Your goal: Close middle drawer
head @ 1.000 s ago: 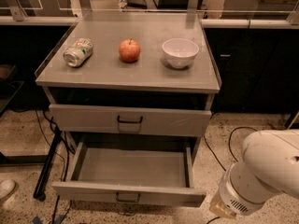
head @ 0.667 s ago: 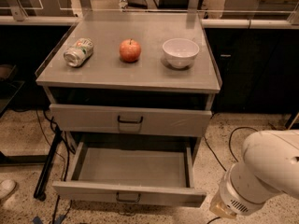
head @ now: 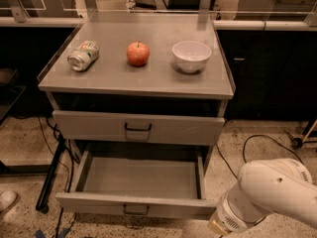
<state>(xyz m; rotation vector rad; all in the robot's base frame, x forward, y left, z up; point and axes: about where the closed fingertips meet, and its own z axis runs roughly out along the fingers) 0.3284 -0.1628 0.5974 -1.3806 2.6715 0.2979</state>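
Left of my end effector, which lies out of sight beneath my arm [head: 270,197] so I cannot tell its opening or hold, the middle drawer [head: 138,178] stands pulled out. I should press squarely on its front by the handle [head: 136,210], pushing straight in so it doesn't skew. I count two drawer fronts, and on the table [head: 119,81] one can [head: 83,55], one apple [head: 137,53] and one bowl [head: 191,56].

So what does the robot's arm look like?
The robot arm is fat, smooth and white, with rounded ends like a big plastic sausage. Its round joint has grey ribbed slots and a tan ring underneath. The two-finger gripper is out of the picture, so I can't describe it.
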